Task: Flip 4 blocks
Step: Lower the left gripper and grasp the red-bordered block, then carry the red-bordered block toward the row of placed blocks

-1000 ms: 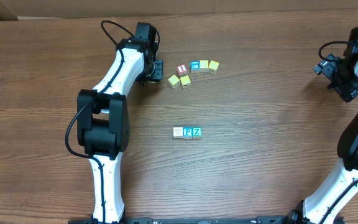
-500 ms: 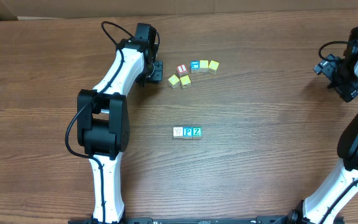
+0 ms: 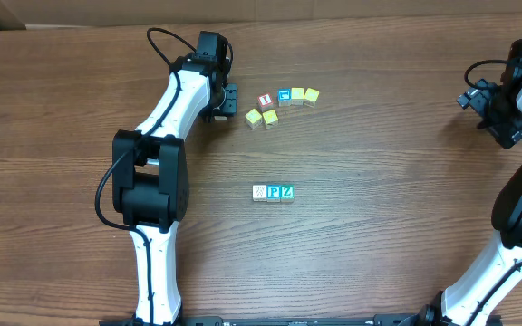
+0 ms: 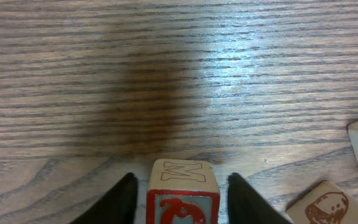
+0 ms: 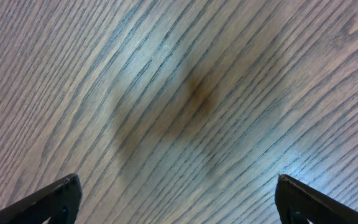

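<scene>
One red-faced block (image 4: 183, 199) between part-open left jaws.

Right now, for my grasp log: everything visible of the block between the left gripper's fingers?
The block is a pale wooden cube, cropped at the bottom edge. One face shows an outlined M; the adjoining one a red border and figure. It sits between the fingers of the left gripper; contact is unclear.

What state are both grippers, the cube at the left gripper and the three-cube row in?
left gripper: straddles red-framed wooden cube; grip unclear
red-framed wooden cube: between the fingers
right gripper: open, empty
whitish wooden cube: row's left end
blue "P" cube: row's middle, letter up
green "Z" cube: row's right end, letter up
</scene>
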